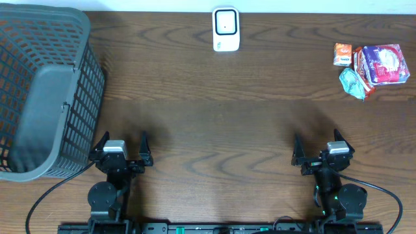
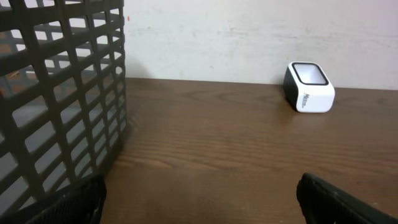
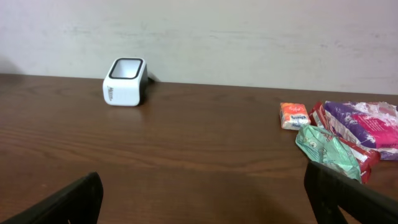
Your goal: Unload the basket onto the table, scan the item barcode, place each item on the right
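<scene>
Overhead: one dark wooden table [image 1: 214, 110]. One grey mesh basket [image 1: 45, 91] sits at the left edge. One white scanner [image 1: 226, 29] with a dark-framed pale window stands at the far edge, centre. The packets [image 1: 367, 68] are in a cluster at the far right corner: one small orange packet [image 1: 343, 54], one purple-and-white pouch [image 1: 385, 64] and one crumpled green wrapper [image 1: 352, 83]. A red edge shows under the pouch; whether it is a fourth packet cannot be told. No barcode can be made out. There are two arms at the near edge. The left gripper [image 1: 124, 138] is beside the basket with its jaws wide apart and nothing between them. The right gripper [image 1: 316, 140] is the same, well short of the packets.

Left wrist: two dark fingertips [image 2: 68, 202] show in the bottom corners with bare table between them. The basket wall is close on the left, the scanner far off to the right.

Right wrist: two fingertips [image 3: 62, 202] are spread to the corners. The scanner is far left. The packets lie ahead to the right, touching one another, the orange one slightly apart.
</scene>
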